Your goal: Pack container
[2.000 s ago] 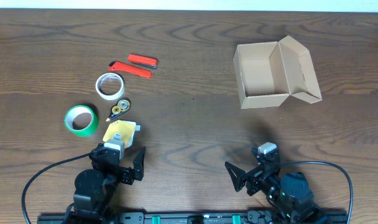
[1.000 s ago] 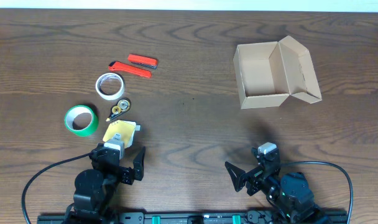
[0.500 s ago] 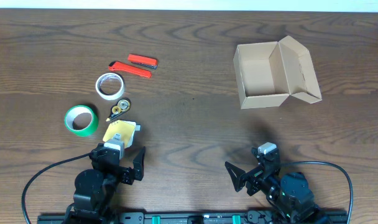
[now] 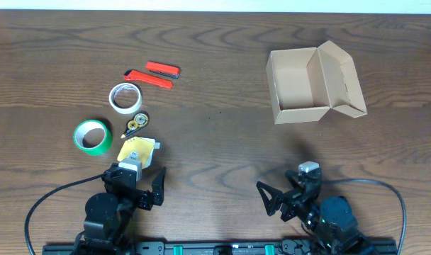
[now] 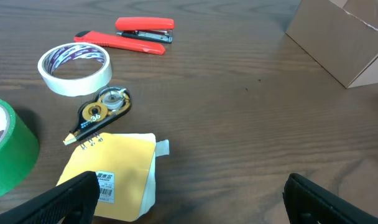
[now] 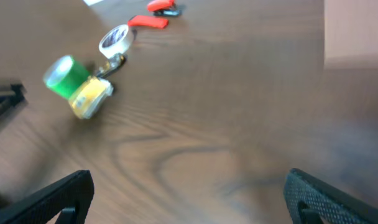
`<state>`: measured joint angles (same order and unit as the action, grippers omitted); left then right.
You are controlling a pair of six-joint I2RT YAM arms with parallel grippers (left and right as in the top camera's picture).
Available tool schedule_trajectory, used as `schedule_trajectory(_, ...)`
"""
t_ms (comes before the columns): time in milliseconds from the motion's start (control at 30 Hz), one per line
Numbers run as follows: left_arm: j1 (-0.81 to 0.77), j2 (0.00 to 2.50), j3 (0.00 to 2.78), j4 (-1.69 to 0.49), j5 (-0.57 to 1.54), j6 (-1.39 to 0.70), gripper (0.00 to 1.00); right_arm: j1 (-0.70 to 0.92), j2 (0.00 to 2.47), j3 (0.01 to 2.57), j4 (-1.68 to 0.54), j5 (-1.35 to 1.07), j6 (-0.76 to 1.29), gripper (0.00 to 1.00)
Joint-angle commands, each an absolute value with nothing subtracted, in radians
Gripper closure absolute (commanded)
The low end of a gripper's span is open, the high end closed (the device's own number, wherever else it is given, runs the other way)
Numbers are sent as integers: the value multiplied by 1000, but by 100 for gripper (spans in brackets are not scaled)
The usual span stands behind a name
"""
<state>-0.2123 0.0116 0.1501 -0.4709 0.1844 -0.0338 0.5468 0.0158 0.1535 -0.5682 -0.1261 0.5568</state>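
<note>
Overhead view: evenly and softly lit, sharp throughout. A faint shadow is cast on the dark brown wooden counter at the near side of the tan cardboard box.
Left wrist view: sharp, with a pale sheen recorded on the far counter.
Right wrist view: blurred throughout. The green tape roll is smeared and the box is washed pale.

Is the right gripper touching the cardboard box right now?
Apart. The overhead view shows the right gripper open near the table's front edge, with a wide stretch of bare wood between it and the container.
</note>
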Motion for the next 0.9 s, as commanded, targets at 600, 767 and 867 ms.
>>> schedule_trajectory(600,-211,4,134,-471,195,-49,5,356,551,410,-346,-112,640,1)
schedule_trajectory(767,-211,4,134,-471,195,-49,5,292,909,714,-385,-108,449,1)
schedule_trajectory(867,-211,4,134,-471,195,-49,5,289,1113,873,-423,-82,364,1)
